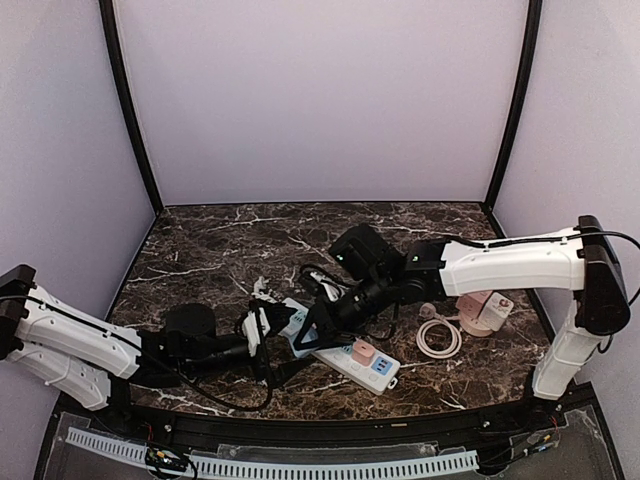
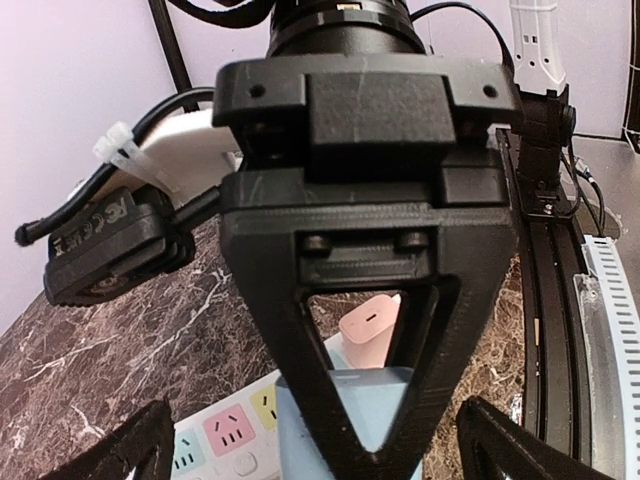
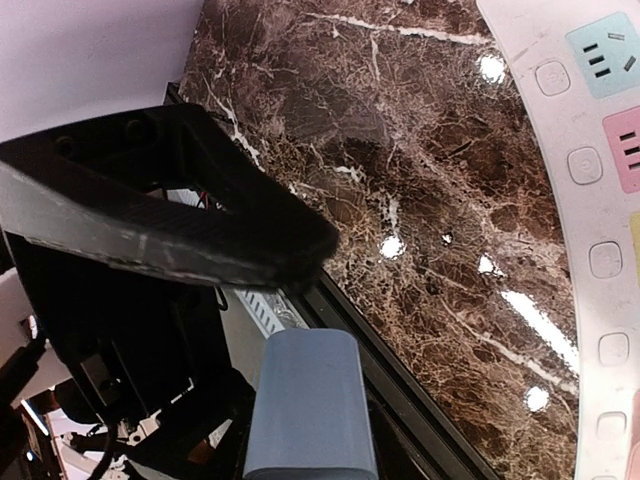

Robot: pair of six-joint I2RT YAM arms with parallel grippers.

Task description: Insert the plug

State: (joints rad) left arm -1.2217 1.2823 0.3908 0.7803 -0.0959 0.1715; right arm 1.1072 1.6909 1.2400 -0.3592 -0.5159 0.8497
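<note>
A white power strip (image 1: 385, 373) with coloured sockets lies on the marble table, near the front. A pink plug (image 1: 362, 351) stands upright on it towards its right end. My left gripper (image 1: 266, 326) is open at the strip's left end. In the left wrist view its black fingertips (image 2: 140, 445) sit wide apart on either side of the strip (image 2: 215, 440). My right gripper (image 1: 312, 330) hangs over the same end, holding a light blue block. It fills the left wrist view, where the pink plug (image 2: 368, 330) shows through its finger frame. The right wrist view shows the block beside the strip (image 3: 600, 200).
A coiled white cable (image 1: 438, 337) and a pink object with a white label (image 1: 483, 312) lie right of the strip. A black cable (image 1: 215, 395) loops near the front rail. Purple walls close in the table on three sides.
</note>
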